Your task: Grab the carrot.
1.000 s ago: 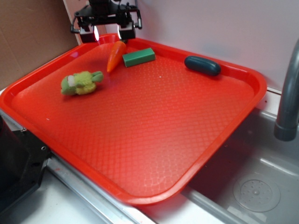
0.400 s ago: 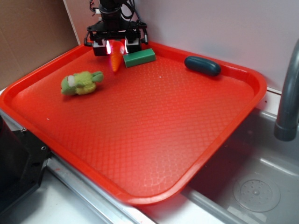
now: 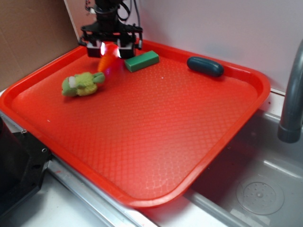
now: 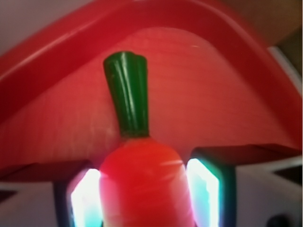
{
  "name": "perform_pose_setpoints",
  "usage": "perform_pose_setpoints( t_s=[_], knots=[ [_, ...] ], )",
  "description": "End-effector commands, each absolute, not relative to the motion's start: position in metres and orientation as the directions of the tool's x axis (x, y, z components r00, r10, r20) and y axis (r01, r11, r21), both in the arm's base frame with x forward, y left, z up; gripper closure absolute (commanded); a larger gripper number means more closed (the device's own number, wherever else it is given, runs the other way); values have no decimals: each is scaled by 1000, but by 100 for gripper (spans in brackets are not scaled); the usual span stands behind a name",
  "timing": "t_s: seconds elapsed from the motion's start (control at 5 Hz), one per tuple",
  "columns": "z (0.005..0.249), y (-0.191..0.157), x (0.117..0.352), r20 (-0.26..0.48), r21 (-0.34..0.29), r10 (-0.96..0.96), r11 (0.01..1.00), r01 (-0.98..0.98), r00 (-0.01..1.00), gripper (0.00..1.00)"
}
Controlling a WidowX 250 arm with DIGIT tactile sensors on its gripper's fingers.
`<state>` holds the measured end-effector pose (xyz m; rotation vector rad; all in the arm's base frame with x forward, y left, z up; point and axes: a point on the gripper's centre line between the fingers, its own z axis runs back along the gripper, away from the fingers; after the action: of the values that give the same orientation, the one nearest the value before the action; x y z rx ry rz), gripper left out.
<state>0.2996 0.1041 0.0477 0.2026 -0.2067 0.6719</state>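
1. The gripper, at the upper left of the frame, has its fingers closed on the carrot; the wrist view shows its orange body pinched between both pads.
2. The carrot still rests on the tray, not yet lifted.
3. The tray holds a plush toy, a green block and a dark oblong object.

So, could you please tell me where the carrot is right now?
The carrot sits between the gripper fingers at the tray's far-left corner, between the green block and plush toy.
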Motion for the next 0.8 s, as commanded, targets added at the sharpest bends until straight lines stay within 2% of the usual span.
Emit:
perform_pose_setpoints(
  t_s=[0.0,0.2,0.6],
  knots=[
    [146,76,262,246,94,393,900,-426,886,100],
    [171,38,243,181,47,272,958,-284,945,100],
    [200,-11,193,150,14,135,990,-139,979,100]
  ],
)
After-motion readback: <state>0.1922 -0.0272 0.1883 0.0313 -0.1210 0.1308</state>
